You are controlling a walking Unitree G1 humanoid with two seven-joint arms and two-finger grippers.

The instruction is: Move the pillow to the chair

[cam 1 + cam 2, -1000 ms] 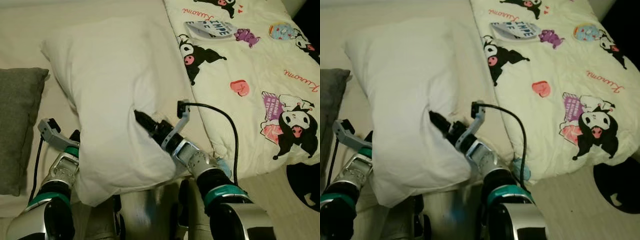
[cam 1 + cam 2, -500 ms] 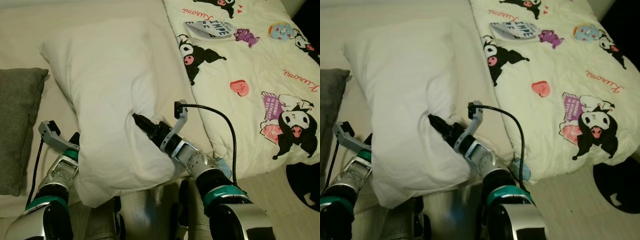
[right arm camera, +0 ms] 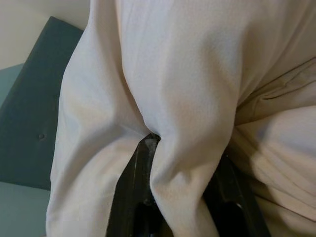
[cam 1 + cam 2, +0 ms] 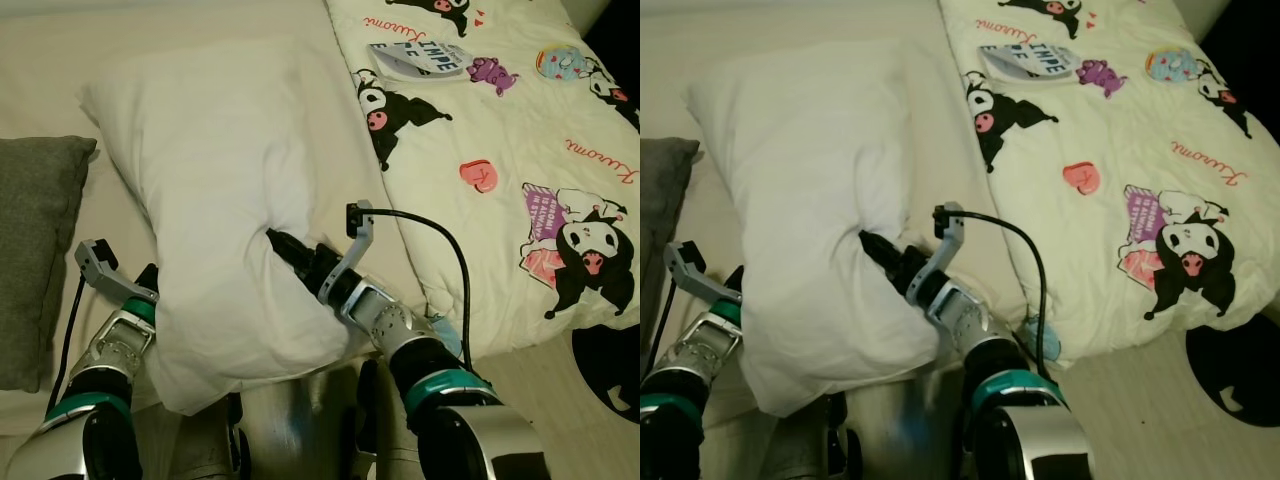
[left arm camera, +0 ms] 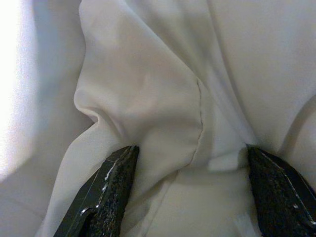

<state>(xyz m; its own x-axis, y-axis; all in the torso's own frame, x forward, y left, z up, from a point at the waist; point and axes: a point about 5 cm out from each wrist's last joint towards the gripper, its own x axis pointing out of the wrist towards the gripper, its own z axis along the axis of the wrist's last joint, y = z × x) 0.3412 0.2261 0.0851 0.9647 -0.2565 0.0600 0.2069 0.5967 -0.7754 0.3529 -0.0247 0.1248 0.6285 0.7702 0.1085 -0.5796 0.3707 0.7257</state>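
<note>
A big white pillow lies on the cream bed sheet, its near corner hanging over the bed's front edge. My right gripper is pushed into the pillow's right side. In the right wrist view its fingers are shut on a thick fold of the pillow. My left arm reaches under the pillow's near left edge, which hides its tips. In the left wrist view the left gripper is open, its fingers wide apart and pressed against bunched pillow fabric.
A grey cushion lies on the sheet left of the pillow. A quilt printed with cartoon figures covers the bed's right side, with a folded packet on it. Pale floor shows at the lower right.
The right gripper has pressed slightly deeper into the pillow's side, and the pillow's near edge has stayed almost where it was. The left wrist has shifted slightly.
</note>
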